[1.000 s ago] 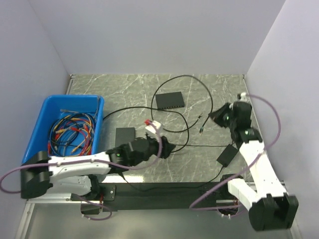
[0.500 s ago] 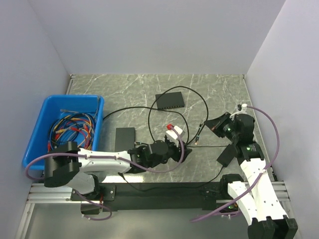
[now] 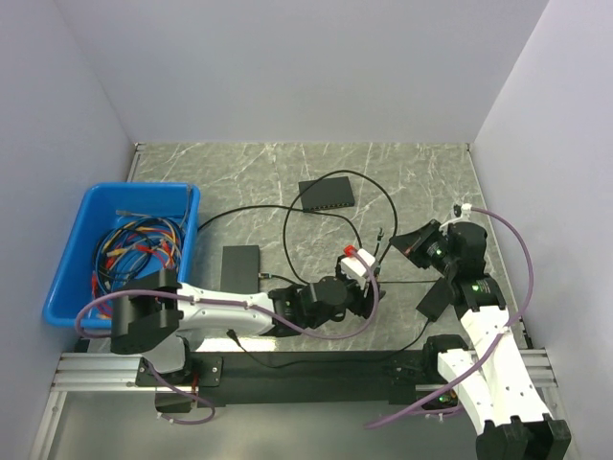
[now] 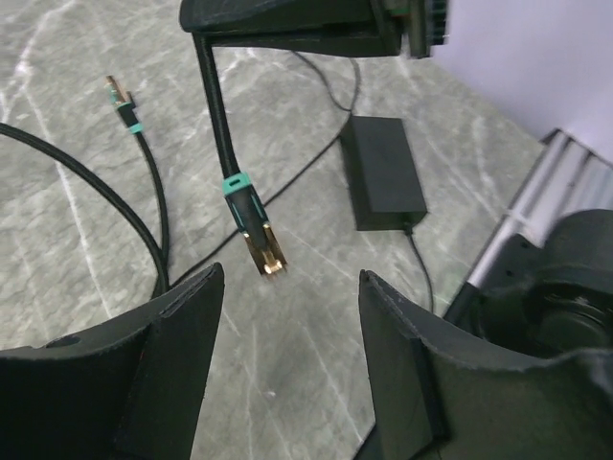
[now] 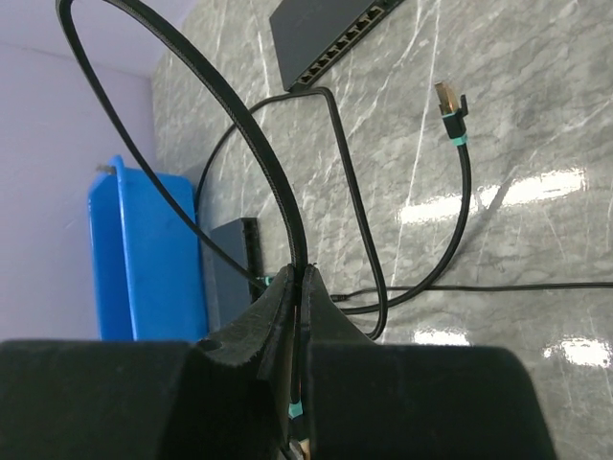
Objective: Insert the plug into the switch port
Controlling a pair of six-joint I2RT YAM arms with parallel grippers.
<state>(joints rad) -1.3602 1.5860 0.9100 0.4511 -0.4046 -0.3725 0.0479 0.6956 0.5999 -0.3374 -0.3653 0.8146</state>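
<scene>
Plug hangs tip-down from our right gripper, clamped on its cable, between our left gripper's wide-parted fingers, with the switch port well apart at ten o'clock.

Two arms; two grippers; one blue bin; one wire bundle; one switch; two gold-tipped plugs; two plain black boxes, one flat, one corded.

The bench looks like polished grey marble, glossy with glare. The plug has shiny gold metal contacts, and its cable is matt black rubber. The blue bin is smooth plastic. The left gripper is grainy matt black plastic.
</scene>
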